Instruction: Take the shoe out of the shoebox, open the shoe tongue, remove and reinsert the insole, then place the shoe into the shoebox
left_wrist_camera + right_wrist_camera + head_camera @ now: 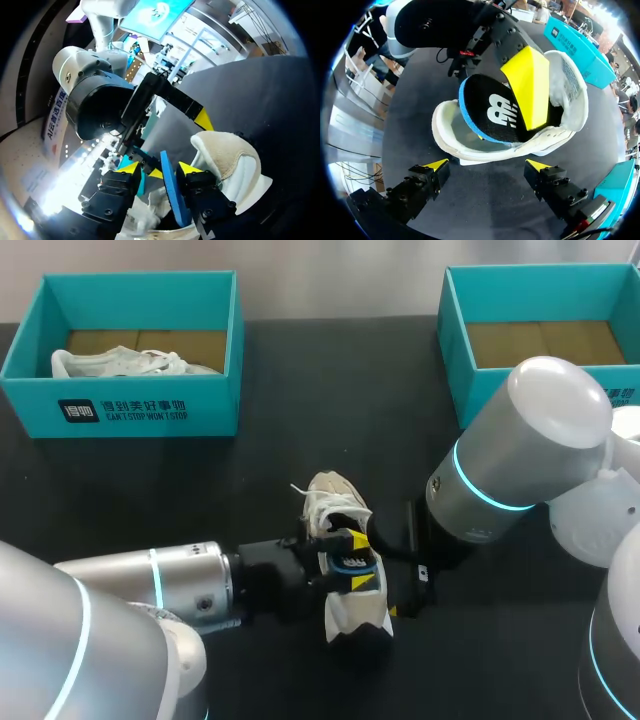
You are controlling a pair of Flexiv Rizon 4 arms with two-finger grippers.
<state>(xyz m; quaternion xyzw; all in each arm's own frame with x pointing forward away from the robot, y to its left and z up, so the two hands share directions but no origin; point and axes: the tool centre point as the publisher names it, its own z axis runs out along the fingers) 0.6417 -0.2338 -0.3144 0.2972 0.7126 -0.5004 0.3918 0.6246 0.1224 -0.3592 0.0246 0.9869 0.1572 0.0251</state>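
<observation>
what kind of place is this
Probably a robotics lab or test bench: two robot arms meet at a white shoe on a black table, with open teal shoeboxes behind.

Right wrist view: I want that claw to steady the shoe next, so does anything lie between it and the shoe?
Nothing visible does. The right claw is open, and only bare black table lies between its fingertips and the shoe ahead of it.
</observation>
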